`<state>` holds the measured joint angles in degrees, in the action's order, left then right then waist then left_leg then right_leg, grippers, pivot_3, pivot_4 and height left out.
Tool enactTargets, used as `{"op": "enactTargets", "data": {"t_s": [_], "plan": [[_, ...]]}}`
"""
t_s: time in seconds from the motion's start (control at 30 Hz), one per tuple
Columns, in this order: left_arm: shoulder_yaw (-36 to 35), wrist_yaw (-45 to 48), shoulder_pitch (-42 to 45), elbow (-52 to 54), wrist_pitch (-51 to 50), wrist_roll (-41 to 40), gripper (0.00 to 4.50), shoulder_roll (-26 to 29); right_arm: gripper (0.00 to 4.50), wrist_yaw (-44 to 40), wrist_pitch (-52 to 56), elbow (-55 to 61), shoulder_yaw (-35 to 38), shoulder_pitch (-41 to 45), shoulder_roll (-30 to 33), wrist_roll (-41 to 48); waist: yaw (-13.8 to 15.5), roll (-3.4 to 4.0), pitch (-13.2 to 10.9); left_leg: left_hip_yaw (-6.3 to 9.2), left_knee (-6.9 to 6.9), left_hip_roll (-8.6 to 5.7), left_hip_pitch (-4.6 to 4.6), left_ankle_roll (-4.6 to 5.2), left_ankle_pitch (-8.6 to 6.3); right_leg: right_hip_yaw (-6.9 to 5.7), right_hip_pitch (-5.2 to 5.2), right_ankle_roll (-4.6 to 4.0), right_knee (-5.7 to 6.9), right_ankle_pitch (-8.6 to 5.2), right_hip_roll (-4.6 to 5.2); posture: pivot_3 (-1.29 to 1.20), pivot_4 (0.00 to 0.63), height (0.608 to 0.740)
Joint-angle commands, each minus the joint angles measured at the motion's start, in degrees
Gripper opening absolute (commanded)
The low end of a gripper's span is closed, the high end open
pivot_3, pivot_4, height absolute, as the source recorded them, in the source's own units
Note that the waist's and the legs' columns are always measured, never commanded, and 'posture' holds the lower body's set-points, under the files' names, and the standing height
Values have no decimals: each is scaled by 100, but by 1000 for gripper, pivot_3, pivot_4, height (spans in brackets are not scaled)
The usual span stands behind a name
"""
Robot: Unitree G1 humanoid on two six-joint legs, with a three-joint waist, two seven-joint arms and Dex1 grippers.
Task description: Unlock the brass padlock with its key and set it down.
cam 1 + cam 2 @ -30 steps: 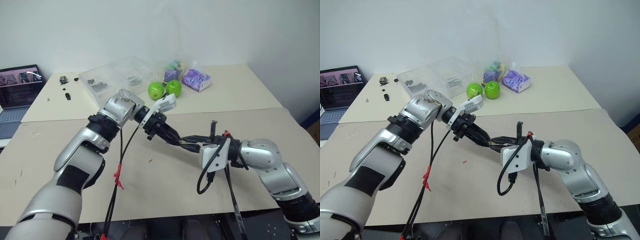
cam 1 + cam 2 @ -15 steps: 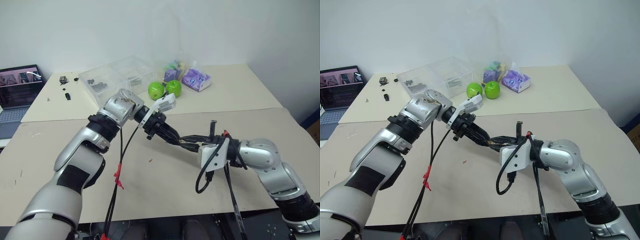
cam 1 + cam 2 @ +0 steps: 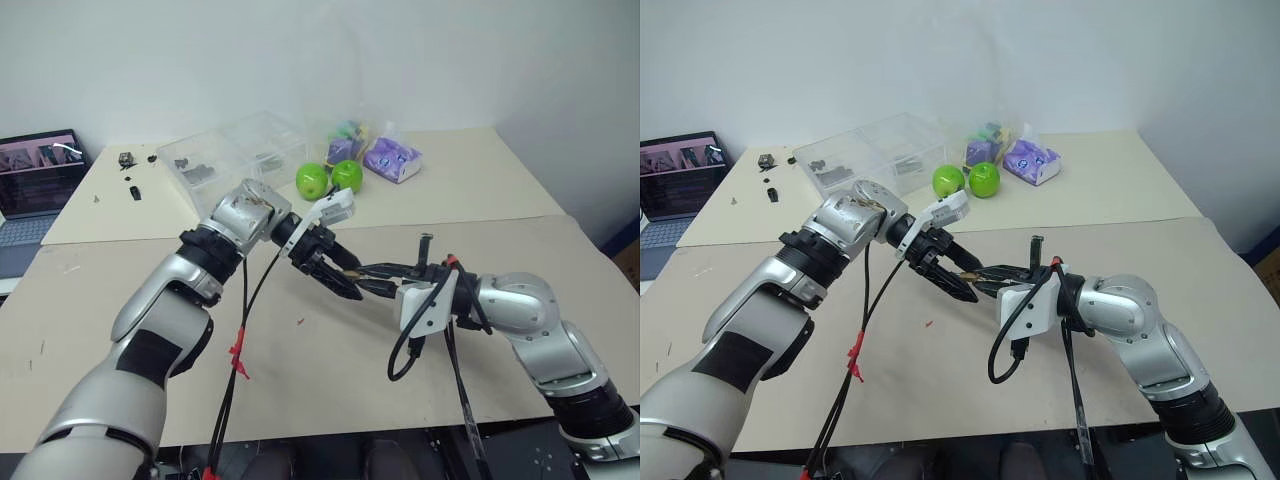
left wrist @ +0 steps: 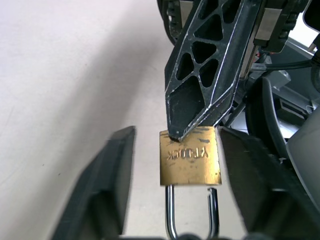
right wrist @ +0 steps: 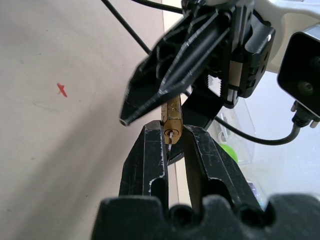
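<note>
Two grippers met mid-air above table (image 3: 330, 350). Left gripper (image 4: 175, 150): jaws spread wide, clear of brass padlock (image 4: 190, 157) on both sides. Right gripper (image 5: 172, 137): clamped on padlock's keyhole end. Padlock judged small, rigid, slick metal; best pinched across flat faces, shackle left free.

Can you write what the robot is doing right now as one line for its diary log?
left hand: open, fingers either side of brass padlock | right hand: shut on brass padlock | padlock: above table, not set down

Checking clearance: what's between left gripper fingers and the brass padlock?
Nothing: left wrist view shows bare gaps beside the brass padlock, held by the right gripper.
</note>
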<state>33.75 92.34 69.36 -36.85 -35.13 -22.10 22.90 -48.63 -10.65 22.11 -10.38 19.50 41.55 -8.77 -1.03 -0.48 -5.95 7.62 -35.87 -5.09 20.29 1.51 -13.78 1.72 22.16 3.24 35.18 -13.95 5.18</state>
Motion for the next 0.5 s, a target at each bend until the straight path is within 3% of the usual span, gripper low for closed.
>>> {"op": "enactTargets", "data": {"t_s": [0.03,0.5], "plan": [[-12,16,160,296,-105,-296,3723,144,122,93,-55,166,173,69,-3,95,0,0,0,0,0,0,0,0,0,0,0,0,0,0,0,0,150,740],[-116,16,386,231,260,-392,3723,586,122,91,-280,-184,338,-63,205,134,-11,0,0,-1,0,0,-1,0,0,3,2,0,1,0,-1,0,150,740]]}}
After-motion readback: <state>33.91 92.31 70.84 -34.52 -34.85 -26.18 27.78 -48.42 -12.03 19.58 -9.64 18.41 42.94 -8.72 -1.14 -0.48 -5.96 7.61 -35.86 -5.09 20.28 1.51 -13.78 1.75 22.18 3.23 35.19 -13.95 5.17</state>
